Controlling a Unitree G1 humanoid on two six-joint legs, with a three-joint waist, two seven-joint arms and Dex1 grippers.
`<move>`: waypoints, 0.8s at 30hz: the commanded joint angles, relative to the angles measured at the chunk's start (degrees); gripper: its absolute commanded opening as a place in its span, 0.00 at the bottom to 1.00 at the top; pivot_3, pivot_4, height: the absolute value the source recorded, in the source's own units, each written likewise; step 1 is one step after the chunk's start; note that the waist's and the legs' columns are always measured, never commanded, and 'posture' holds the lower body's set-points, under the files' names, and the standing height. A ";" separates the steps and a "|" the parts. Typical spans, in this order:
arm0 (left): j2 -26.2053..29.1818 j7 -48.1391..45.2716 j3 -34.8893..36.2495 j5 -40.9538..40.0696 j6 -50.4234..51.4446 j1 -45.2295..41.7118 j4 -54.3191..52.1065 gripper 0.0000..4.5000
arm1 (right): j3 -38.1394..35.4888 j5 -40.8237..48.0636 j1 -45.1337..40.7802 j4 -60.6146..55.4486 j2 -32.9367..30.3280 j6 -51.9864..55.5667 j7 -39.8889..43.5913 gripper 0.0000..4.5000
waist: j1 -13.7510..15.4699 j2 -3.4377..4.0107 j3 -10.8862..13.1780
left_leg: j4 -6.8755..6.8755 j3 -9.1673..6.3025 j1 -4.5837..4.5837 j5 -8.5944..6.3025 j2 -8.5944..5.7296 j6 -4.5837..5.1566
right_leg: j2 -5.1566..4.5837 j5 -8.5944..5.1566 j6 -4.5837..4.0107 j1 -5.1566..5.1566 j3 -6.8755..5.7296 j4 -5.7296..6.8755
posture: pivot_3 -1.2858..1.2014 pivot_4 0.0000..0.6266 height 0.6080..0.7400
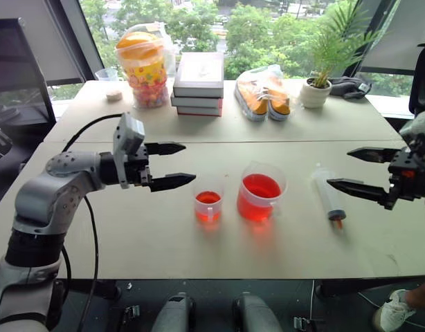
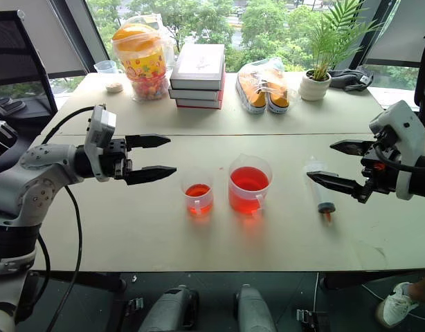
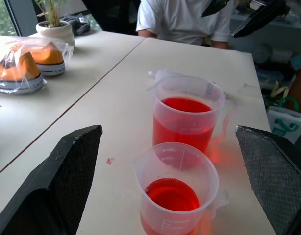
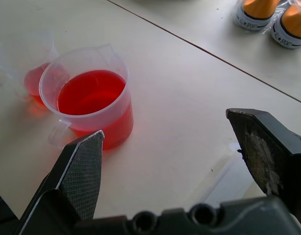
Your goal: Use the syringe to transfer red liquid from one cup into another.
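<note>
A: Two cups of red liquid stand side by side on the table in the head view. The larger handled beaker is on the right; the small cup sits just beside it on the left.

B: And the syringe?

A: The syringe lies flat on the table to the right of the beaker, orange tip toward the near edge, touched by nothing. The left gripper hangs to the left of the small cup, fingers spread wide and empty. The right gripper hovers above the syringe's right side, likewise spread and empty.

B: The left wrist view?

A: Its two black fingers stand far apart, with the small cup between them and the beaker just behind it. A person in a white shirt sits past the table's end.

B: The right wrist view?

A: Its fingers are spread over bare tabletop; the beaker is near one finger, the small cup behind it. A pale stretch of the syringe shows faintly between the fingers.
</note>
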 commanded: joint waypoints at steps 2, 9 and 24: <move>0.49 0.05 1.89 -0.81 -0.46 -0.12 -1.63 1.00 | -0.02 -0.61 -1.38 0.67 -1.03 -1.22 -0.61 0.98 | 0.00 0.00 0.00 | 0.00 0.01 0.00 0.00 0.00 0.00 | -0.01 0.00 0.00 0.00 0.00 0.00 | 0.52 0.24 1.00; -0.31 0.80 2.99 -2.34 -0.13 -0.58 -1.82 1.00 | 0.23 -0.91 -1.16 1.21 -1.26 -1.41 -0.37 0.98 | 0.00 0.00 0.00 | 0.00 0.00 0.00 0.00 0.00 0.00 | -0.01 0.00 0.00 0.00 0.00 0.00 | 0.52 0.24 1.00; -1.41 -0.75 0.70 -0.89 -0.71 -2.82 1.45 1.00 | -4.59 -1.26 1.81 -0.88 -1.58 3.36 -1.39 0.98 | 0.04 0.00 0.00 | 0.02 0.01 0.02 0.00 0.00 0.01 | 0.00 0.00 0.00 0.05 -0.01 0.00 | 0.52 0.24 1.00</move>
